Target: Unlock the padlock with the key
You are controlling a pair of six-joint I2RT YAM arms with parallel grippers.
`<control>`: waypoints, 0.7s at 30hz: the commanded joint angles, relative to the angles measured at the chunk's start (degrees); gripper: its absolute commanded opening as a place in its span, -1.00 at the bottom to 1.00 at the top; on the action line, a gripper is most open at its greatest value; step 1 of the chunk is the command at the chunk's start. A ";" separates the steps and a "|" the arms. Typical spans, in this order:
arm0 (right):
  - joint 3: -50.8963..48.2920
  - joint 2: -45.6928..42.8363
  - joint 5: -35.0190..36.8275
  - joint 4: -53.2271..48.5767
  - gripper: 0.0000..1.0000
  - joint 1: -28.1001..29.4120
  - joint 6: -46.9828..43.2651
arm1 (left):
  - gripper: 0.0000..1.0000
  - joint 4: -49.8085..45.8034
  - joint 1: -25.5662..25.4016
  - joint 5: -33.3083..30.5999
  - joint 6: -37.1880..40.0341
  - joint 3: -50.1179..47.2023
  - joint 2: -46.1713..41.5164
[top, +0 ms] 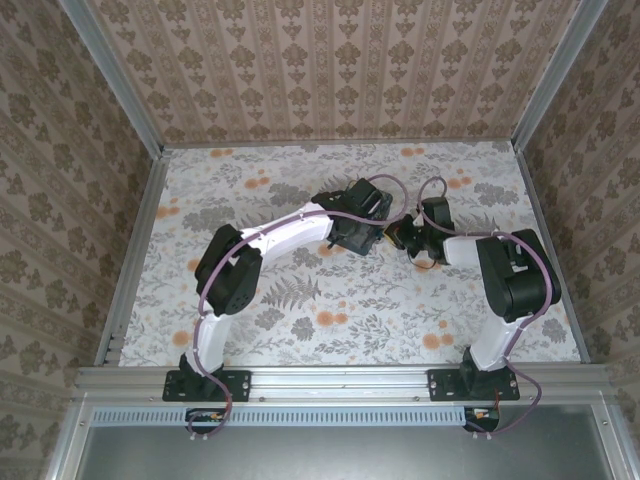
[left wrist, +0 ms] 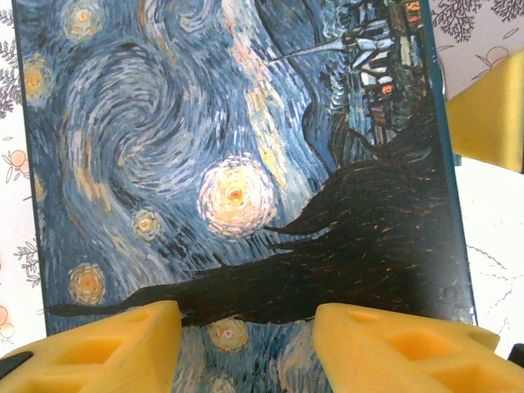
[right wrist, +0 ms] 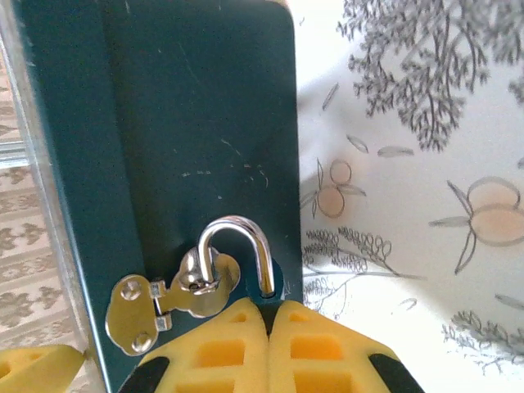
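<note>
At the middle of the flowered table (top: 330, 320), both arms meet at the box (left wrist: 237, 164). The left gripper (left wrist: 246, 318) is spread, its yellow fingers (left wrist: 106, 348) wide apart at the starry printed face; whether they touch it cannot be told. On the box's dark teal side, in the right wrist view, a gold-coloured hasp (right wrist: 164, 299) is screwed on low down. The padlock (right wrist: 236, 222) hangs there, its bright shackle arching up, one leg through the hasp's loop and the other coming down just beside it. The right gripper (right wrist: 270, 315) sits directly under the shackle, pressed together with only a thin seam showing, covering the padlock's body. Whether it pinches that body, and whether the shackle is latched, cannot be told.
</note>
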 commanded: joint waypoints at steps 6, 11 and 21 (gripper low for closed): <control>6.73 -1.39 9.40 -17.20 -1.00 -0.41 -14.04 | 0.20 -6.93 -0.07 1.64 1.00 -2.78 5.39; 6.21 -1.03 7.45 -13.98 -1.00 -0.40 -12.52 | 0.19 -6.97 0.01 1.71 1.10 -2.84 5.76; -0.72 -8.64 4.07 -9.11 -1.00 -0.19 -8.36 | 0.27 -5.58 0.83 4.56 -0.08 -3.58 4.18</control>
